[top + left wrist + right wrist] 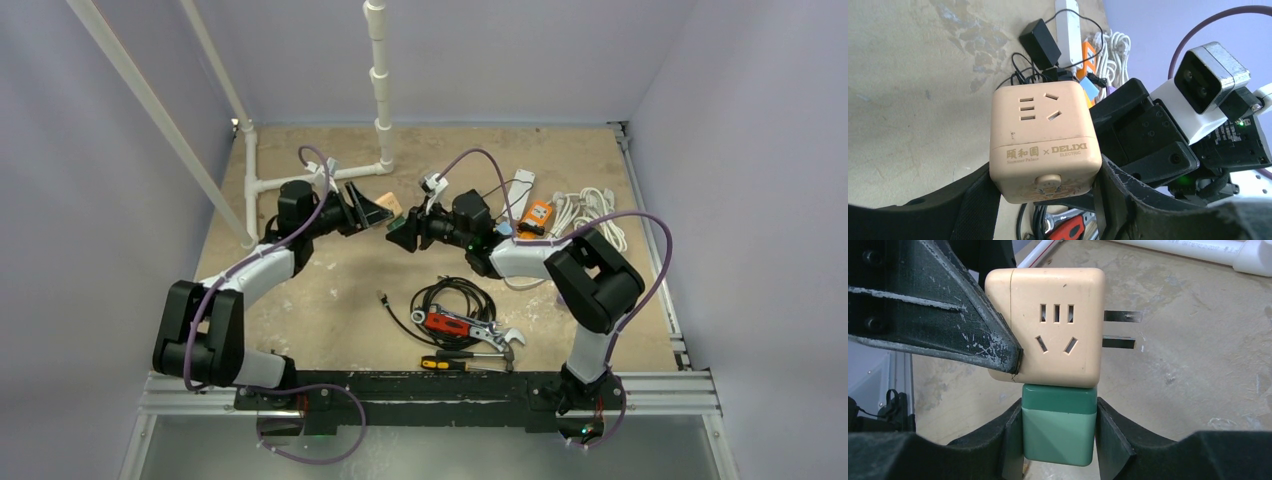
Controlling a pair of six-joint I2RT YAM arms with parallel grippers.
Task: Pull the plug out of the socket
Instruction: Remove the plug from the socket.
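Observation:
A beige cube socket (1043, 140) is held above the table between the two arms; it also shows in the right wrist view (1048, 330) and in the top view (393, 207). My left gripper (1048, 200) is shut on the beige socket. A green plug (1059, 425) sits against the socket's underside face, still seated in it. My right gripper (1058, 440) is shut on the green plug, one finger on each side. The green plug shows in the top view (403, 233). The socket's own two metal prongs (1120, 330) stick out to the right.
A coiled black cable (455, 300), a red-handled wrench (465, 325) and a screwdriver (455, 362) lie near the front. A white power strip (520, 190), an orange item (538, 215) and white cord (590, 210) lie at back right. White pipe frame (300, 180) stands at back left.

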